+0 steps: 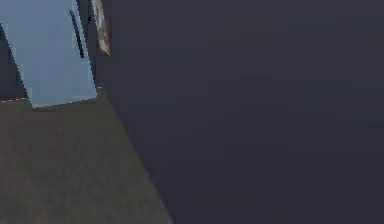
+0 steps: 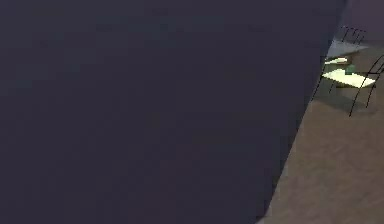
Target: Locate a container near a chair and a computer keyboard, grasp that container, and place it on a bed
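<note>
A chair [image 2: 352, 80] with a thin dark frame and a pale yellow-green seat stands far off at the arm side view's upper right, on brown floor [image 2: 340, 160]. Behind it a second thin dark frame [image 2: 352, 35] shows against the far wall. I can make out no container, keyboard or bed.
A dark wall [image 1: 250, 110] stands very close and covers most of the forward view; the same dark wall [image 2: 140, 110] covers most of the arm side view. A light blue door [image 1: 55, 50] with a dark handle is at the forward view's upper left. Brown floor [image 1: 70, 165] lies at the lower left.
</note>
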